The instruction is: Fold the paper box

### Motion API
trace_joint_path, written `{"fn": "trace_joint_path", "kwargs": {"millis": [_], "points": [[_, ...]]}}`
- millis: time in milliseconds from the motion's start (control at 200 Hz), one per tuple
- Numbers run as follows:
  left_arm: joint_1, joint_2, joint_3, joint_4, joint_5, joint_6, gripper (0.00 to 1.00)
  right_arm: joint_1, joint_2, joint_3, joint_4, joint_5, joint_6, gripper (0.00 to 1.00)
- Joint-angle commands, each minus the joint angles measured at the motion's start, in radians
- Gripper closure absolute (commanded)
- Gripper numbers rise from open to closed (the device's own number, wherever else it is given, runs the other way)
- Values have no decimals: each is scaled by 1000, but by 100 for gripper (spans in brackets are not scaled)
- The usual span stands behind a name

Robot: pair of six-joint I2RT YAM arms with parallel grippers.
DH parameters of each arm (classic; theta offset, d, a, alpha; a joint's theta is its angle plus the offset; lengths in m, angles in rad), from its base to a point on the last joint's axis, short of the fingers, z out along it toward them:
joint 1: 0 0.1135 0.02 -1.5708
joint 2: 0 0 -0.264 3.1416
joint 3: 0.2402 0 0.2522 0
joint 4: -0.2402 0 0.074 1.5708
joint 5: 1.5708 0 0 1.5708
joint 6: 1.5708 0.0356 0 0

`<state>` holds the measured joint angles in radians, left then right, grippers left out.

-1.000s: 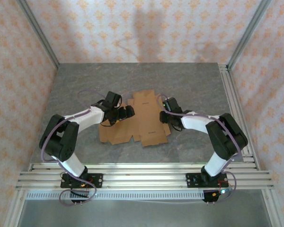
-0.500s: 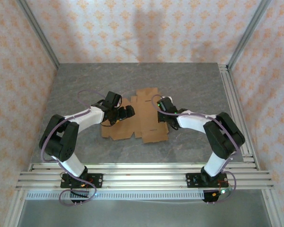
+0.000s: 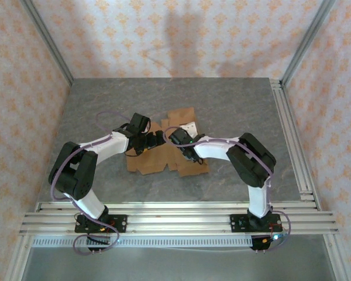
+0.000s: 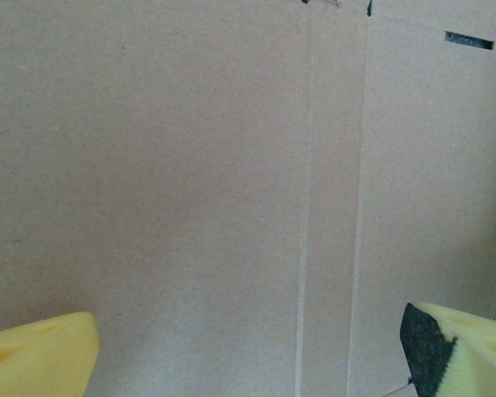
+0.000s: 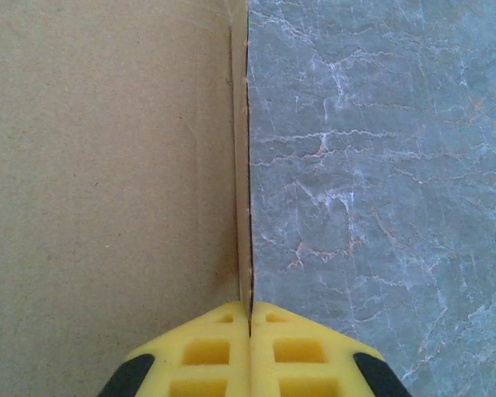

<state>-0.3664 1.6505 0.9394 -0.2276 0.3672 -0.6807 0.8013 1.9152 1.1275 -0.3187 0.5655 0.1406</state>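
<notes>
Right wrist: right claw [image 5: 250,324] pinches paper box [image 5: 107,165] edge; left claw [image 4: 248,356] spread.

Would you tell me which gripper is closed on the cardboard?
The right gripper: its yellow fingers pinch the edge of the cardboard, while those of the left gripper stand wide apart over it.

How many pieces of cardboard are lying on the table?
1. The paper box lies near the middle of the table, partly under the left arm and the right arm, so some of it is hidden.
</notes>
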Motion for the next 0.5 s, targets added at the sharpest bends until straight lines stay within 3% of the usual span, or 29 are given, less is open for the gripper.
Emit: {"fn": "trace_joint_path", "kwargs": {"millis": [0,70,125,200,350,496], "points": [[-3,6,-2,-10,1,14,5,-12,-135,-83,125,-84,-28,92],[-5,13,1,-2,6,13,5,-39,-205,-145,206,-188,-22,81],[-8,25,9,4,14,15,4,-63,-255,-189,260,-254,-6,57],[-18,41,29,1,23,18,4,-104,-320,-253,331,-330,35,42],[-49,67,73,-8,21,22,6,-214,-429,-379,486,-515,174,39],[-59,106,77,12,20,12,30,-327,-444,-473,583,-646,304,41]]}}
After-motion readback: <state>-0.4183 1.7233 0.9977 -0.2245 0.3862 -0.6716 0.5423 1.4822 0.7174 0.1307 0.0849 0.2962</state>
